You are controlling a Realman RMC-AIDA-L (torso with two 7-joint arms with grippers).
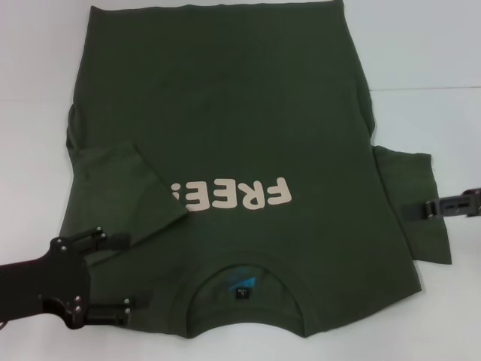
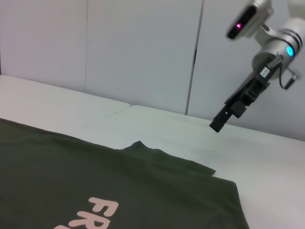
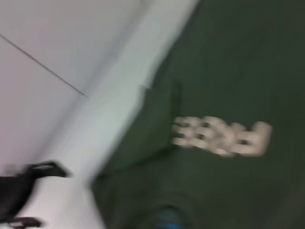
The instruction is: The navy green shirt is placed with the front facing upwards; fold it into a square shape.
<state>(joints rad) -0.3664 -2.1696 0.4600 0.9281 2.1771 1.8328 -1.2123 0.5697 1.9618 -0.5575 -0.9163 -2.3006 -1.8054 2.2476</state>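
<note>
The left tool (image 1: pixel 129 274) hovers at seven o'clock over the shoulder of the navy green shirt (image 1: pixel 248 128), jaws released and empty beside the left sleeve (image 1: pixel 124 188), already folded inward across the print. The right tool (image 1: pixel 412 210), state unclear, moves at three o'clock over the flat right sleeve (image 1: pixel 413 207). Judged next: pinch that sleeve's edge and lay it inward smoothly. The white desk (image 1: pixel 421 45) holds nothing else.
</note>
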